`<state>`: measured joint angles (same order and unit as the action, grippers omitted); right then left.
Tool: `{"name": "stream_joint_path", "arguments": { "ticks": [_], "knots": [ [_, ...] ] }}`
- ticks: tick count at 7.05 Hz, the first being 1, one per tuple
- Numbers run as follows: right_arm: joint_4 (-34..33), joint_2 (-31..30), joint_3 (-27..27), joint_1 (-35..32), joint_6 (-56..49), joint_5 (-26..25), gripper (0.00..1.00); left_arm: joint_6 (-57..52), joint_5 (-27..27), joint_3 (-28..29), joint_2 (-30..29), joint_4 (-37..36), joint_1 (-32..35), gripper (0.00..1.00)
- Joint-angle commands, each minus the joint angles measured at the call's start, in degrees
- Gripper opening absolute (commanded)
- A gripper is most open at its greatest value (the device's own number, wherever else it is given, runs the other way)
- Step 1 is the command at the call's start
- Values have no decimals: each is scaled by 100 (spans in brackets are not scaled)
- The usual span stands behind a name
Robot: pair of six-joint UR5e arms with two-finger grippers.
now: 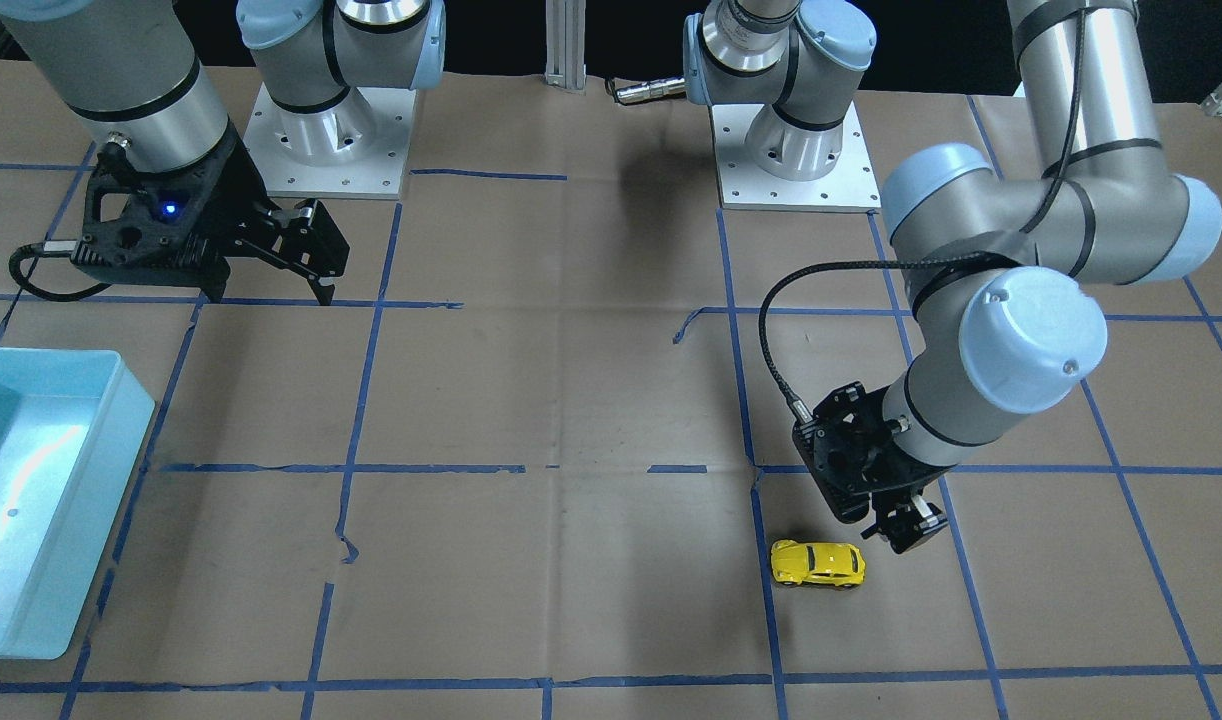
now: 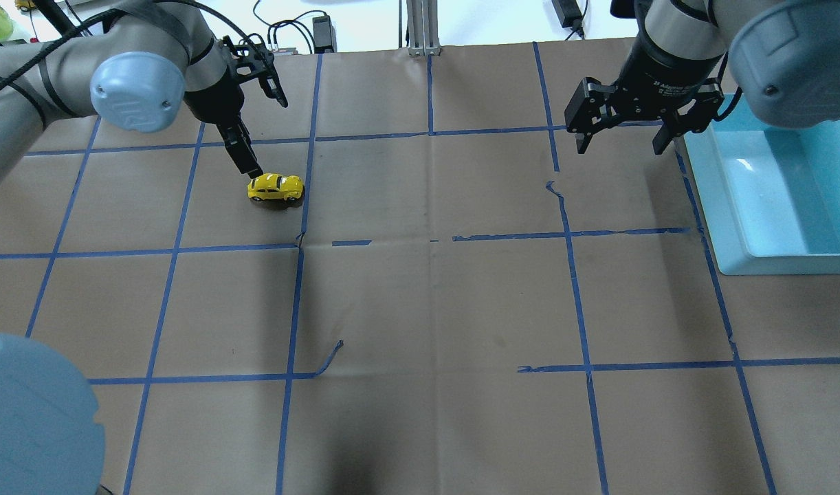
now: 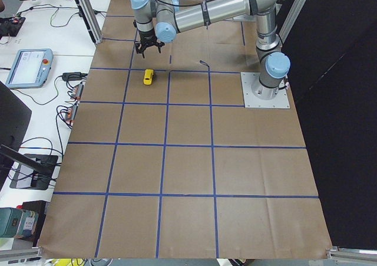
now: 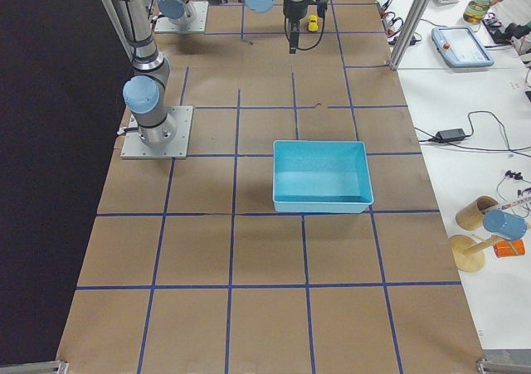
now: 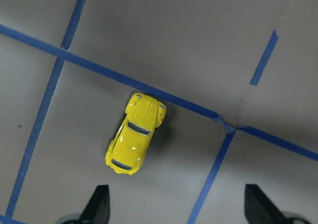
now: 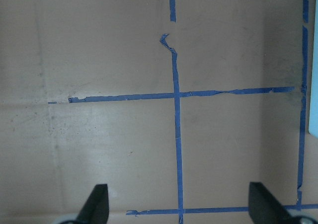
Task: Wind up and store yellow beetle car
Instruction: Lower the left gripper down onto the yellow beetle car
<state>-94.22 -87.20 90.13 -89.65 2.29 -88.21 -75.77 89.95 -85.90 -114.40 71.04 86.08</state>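
Note:
The yellow beetle car (image 2: 275, 188) stands on its wheels on the brown paper, next to a blue tape line. It also shows in the front view (image 1: 817, 563), the left wrist view (image 5: 135, 133) and the left side view (image 3: 148, 76). My left gripper (image 2: 269, 136) is open and empty, hovering just beyond the car. In the left wrist view the gripper (image 5: 176, 206) has its fingertips (image 5: 99, 204) spread wide, and the car lies ahead of them, nearer the left one, not touching. My right gripper (image 2: 621, 144) is open and empty above bare paper, far from the car.
A light blue bin (image 2: 777, 261) stands on the table's right side, beside my right gripper; it also shows in the front view (image 1: 121, 400). Blue tape lines grid the paper-covered table (image 2: 434, 302), with some torn, lifted ends. The arm bases (image 1: 326, 150) stand at the robot's side.

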Motion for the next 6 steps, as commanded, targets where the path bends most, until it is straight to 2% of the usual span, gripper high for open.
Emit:
{"name": "stream_joint_path", "arguments": {
  "ticks": [1, 4, 6],
  "knots": [
    [9, -25, -13, 1, 0, -3, 100, -1784, 5, -207, -510, -991, -12, 95],
    [9, -43, -5, 9, 0, -29, 100, -2695, -4, -225, -925, -1320, -143, 95],
    [9, -42, 21, 9, 0, -21, 100, -2680, -48, -286, -1005, -1329, -179, 94]
  ]
}}
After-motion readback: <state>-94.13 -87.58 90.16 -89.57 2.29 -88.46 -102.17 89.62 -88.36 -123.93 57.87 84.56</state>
